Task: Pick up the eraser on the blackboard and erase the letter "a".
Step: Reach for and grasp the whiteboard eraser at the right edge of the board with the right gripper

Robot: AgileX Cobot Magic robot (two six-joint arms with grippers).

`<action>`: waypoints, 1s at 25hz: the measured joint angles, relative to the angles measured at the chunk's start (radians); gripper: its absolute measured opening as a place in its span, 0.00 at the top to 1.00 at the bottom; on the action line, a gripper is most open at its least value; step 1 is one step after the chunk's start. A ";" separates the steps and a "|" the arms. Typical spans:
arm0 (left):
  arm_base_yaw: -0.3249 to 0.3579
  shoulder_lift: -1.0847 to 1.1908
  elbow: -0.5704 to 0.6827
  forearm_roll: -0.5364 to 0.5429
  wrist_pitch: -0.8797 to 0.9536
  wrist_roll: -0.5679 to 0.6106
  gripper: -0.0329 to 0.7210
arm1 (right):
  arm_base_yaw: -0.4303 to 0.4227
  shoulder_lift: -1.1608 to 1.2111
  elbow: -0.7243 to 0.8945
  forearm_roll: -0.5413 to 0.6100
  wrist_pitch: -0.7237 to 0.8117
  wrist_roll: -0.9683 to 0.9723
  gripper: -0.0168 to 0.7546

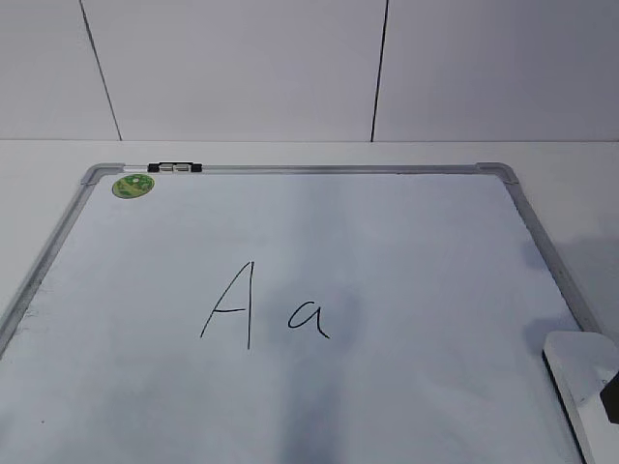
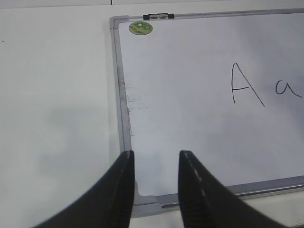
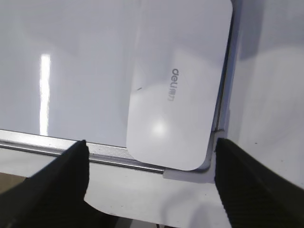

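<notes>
eraser [image 3: 178, 90] lettering readable only in right wrist view

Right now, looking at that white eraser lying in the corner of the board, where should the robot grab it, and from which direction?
Probably from straight above, across its two long sides. The eraser lies flat on the blackboard near its corner, so only its edges offer grip. The right gripper stands wide open above one short end, one finger on either side.
</notes>
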 joint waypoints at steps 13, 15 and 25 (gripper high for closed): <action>0.000 0.000 0.000 0.000 0.000 0.000 0.64 | 0.000 0.005 0.000 0.000 0.000 -0.006 0.25; 0.000 0.000 0.000 0.000 0.000 0.000 0.64 | 0.000 0.005 0.000 0.000 0.000 -0.006 0.25; 0.000 0.000 0.000 0.000 0.000 0.000 0.64 | 0.000 0.007 0.000 0.000 0.000 -0.009 0.12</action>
